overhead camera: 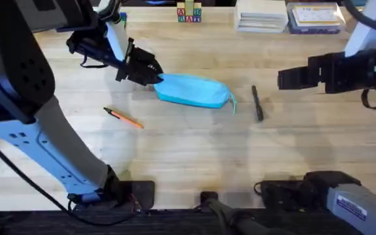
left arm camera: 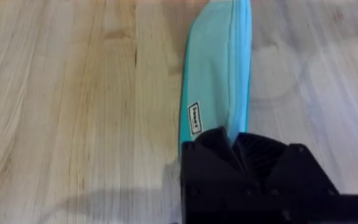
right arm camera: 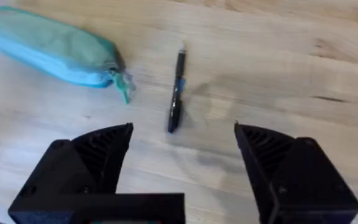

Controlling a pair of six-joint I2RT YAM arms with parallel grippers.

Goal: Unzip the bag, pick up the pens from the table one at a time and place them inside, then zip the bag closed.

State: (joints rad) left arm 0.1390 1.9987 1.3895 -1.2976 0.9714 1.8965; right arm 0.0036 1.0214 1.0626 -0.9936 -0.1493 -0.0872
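The light-blue bag [overhead camera: 191,90] lies zipped shut on the table [overhead camera: 194,150], its pull tab [overhead camera: 232,102] hanging at its right end. My left gripper [overhead camera: 153,76] is shut on the bag's left end; in the left wrist view the black fingers [left arm camera: 216,146] pinch the bag [left arm camera: 219,62] fabric. The orange pen [overhead camera: 124,117] lies to the front left of the bag. To the right of the bag lies the black pen [overhead camera: 257,103]. My right gripper [overhead camera: 281,79] hovers open to the right of the black pen [right arm camera: 177,93], with the bag [right arm camera: 48,43] farther off and nothing between its fingers [right arm camera: 98,162].
Along the table's far edge stand toy letter blocks [overhead camera: 189,13], a pale box [overhead camera: 261,14] and a bluish box [overhead camera: 315,16]. The arm bases sit at the near edge. Bare wood spreads in front of the bag.
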